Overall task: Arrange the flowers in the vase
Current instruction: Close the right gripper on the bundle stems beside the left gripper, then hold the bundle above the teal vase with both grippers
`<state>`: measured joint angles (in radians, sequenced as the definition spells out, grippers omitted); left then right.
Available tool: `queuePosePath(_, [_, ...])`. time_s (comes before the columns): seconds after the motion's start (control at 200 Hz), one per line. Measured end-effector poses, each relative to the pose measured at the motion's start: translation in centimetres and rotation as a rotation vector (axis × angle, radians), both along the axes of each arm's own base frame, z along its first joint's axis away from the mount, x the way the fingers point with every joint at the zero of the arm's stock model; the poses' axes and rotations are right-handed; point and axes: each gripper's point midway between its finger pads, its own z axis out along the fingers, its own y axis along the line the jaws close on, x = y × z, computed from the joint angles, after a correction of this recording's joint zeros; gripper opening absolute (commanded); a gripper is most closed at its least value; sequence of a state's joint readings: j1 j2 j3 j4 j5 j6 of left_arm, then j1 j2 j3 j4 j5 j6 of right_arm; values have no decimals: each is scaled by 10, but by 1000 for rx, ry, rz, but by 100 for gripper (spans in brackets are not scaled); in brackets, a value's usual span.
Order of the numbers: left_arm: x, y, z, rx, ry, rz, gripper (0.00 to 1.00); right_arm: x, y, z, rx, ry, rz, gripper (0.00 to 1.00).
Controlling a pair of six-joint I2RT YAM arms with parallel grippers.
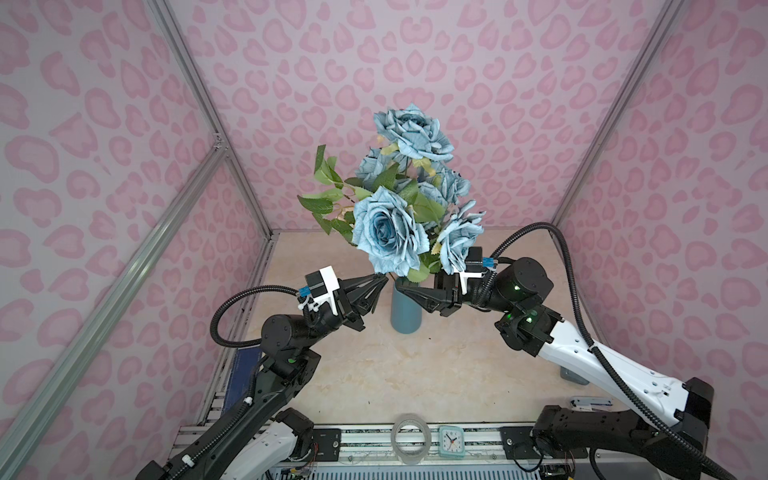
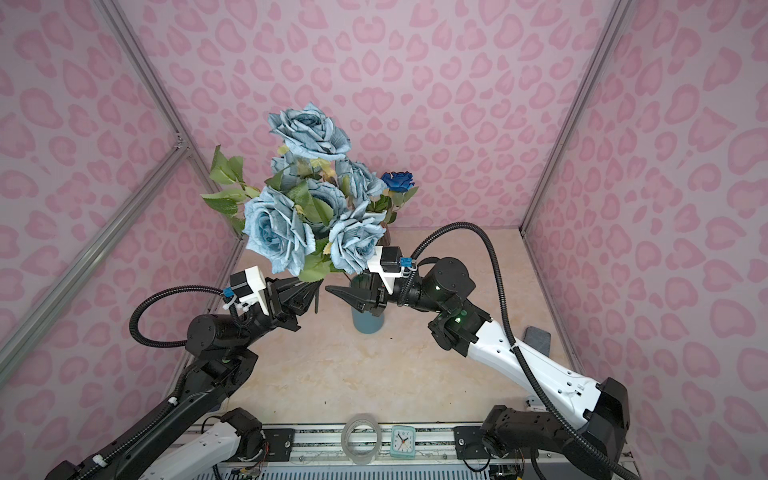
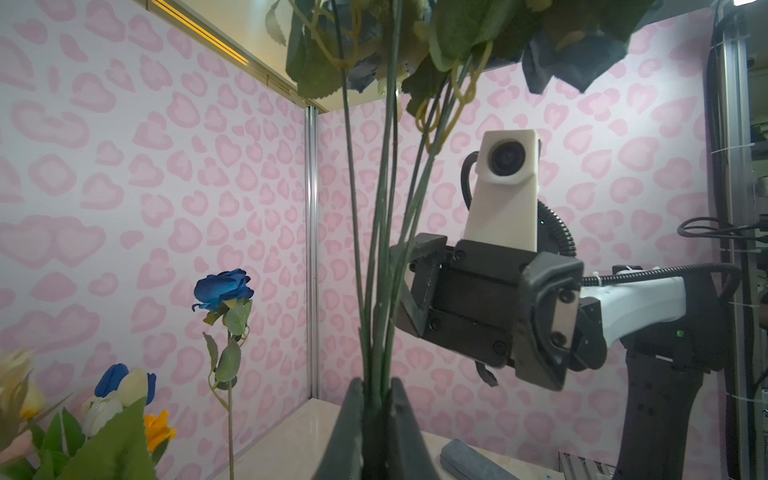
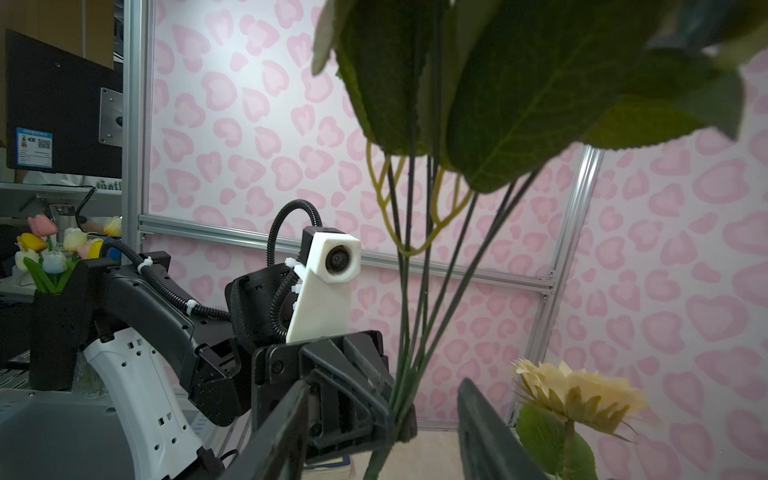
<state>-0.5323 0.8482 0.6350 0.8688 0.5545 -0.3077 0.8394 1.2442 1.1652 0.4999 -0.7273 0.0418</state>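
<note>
Left gripper [image 1: 384, 281] clenched on dusty-blue rose bunch [image 1: 390, 232] stems, right gripper [image 4: 386, 386] spread astride them. We risk the top-heavy bunch swinging and missing the vase [image 1: 406, 316] mouth.

I can read nothing letter for letter. My right wrist camera shows a blue sticker [image 4: 34, 147] on the back of a black monitor [image 4: 62, 83]. It carries a QR code and lines of small print, all too fine to make out. Just below, a strip of pale lettering [image 4: 109, 184] is blurred beyond reading. In a top view, a small turquoise alarm clock [image 1: 451, 441] stands on the front rail [image 1: 365, 436] of the desk. Its white dial has marks around the rim, too small to read as numerals.
</note>
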Motion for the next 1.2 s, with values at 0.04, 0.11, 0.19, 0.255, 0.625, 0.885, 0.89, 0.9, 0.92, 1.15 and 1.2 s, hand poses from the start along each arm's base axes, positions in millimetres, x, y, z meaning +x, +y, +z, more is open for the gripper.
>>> queuePosePath(0.04, [0,-1,-1,3,3,-4,3,1,4,-1,-6,12,14,58])
queuePosePath(0.11, [1,-3,-2,4,4,-7,3,3,8,-4,-17,38,28,59])
queuePosePath(0.19, [2,-4,-3,4,4,-8,3,4,12,-7,-24,55,41,59])
queuePosePath(0.255, [2,-4,-2,5,-6,-6,3,7,14,-8,-27,63,42,56])
queuePosePath(0.625, [6,-8,-5,15,-12,-5,3,15,19,-10,-15,81,28,38])
queuePosePath(0.885, [8,-10,-7,22,-18,-3,3,18,20,-12,-19,82,22,30])
queuePosePath(0.89, [8,-10,-6,21,-18,-3,3,18,20,-12,-19,83,22,30])
queuePosePath(0.9, [8,-10,-7,22,-18,-3,3,18,20,-12,-19,82,22,30])
queuePosePath(0.92, [8,-10,-6,22,-18,-4,3,18,21,-13,-20,82,21,30])
queuePosePath(1.15, [9,-11,-6,28,-30,1,3,19,21,-13,-24,64,12,25])
queuePosePath(1.2, [9,-11,-7,29,-29,1,3,19,21,-14,-24,62,12,24])
